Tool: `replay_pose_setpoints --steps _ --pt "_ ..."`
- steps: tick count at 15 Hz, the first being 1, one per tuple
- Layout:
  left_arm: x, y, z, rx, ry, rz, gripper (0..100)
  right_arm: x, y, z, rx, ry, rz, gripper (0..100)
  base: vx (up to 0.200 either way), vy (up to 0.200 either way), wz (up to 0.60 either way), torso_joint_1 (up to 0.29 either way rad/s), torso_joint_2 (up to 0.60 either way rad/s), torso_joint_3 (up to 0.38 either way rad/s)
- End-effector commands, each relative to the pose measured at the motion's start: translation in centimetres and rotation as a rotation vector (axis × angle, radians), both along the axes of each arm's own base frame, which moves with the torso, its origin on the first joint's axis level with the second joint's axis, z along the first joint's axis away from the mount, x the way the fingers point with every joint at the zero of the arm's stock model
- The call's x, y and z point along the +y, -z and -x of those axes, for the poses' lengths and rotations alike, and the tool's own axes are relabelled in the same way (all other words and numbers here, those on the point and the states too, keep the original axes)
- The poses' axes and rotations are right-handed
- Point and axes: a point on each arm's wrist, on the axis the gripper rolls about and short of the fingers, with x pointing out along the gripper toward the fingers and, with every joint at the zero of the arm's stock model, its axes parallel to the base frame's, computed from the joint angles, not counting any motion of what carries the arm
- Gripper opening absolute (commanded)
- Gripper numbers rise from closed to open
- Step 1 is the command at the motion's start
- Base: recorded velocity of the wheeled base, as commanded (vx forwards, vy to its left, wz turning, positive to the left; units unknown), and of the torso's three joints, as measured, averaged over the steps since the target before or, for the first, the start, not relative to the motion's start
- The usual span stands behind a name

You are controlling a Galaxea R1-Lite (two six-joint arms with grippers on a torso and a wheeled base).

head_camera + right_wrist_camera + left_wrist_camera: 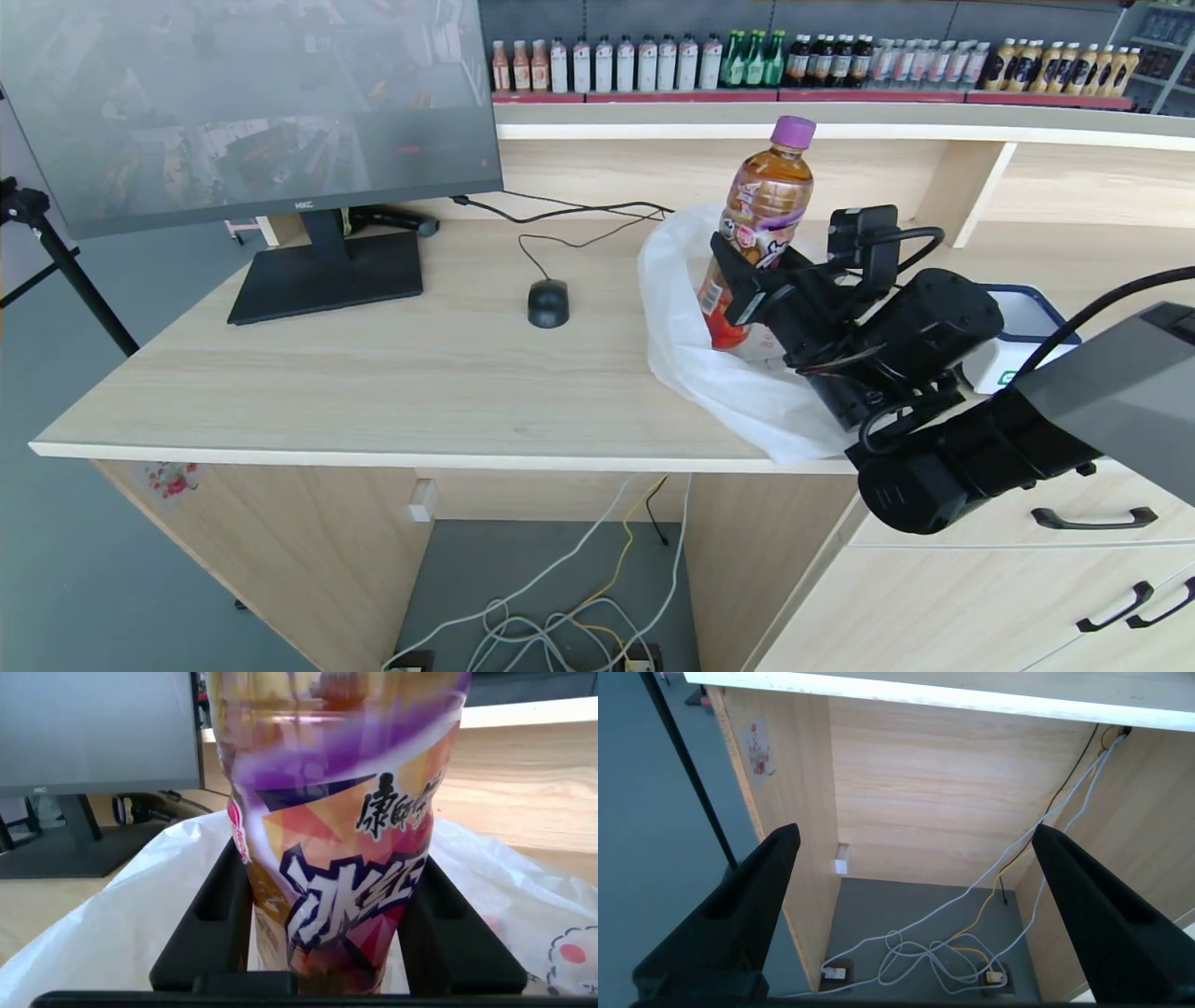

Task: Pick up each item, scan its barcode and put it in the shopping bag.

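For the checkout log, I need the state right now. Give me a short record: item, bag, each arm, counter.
item: bottle with purple cap, near upright, slightly tilted
held by: right gripper, fingers shut on either side of its label
bag: white shopping bag, open on the counter; the bottle's lower end sits inside its mouth
left gripper: open, empty, below counter level, facing the cables underneath
also on counter: monitor, mouse, white box with blue rim
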Motion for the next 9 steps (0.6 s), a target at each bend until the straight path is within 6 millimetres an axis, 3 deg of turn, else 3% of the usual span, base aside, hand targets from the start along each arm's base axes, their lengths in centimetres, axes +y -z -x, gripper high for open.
replay_pose_setpoints --steps 1,9 --pt "0.00 -0.01 0.01 -0.001 0.000 0.000 100 0.29 0.83 -0.42 0.015 -0.003 0.008 0 0.000 0.000 0.00 0.000 0.00 0.000" --pt "0.00 -0.01 0.01 -0.001 0.000 0.000 100 0.20 1.26 -0.51 0.028 -0.001 0.013 0 0.000 0.000 0.00 0.000 0.00 0.000"
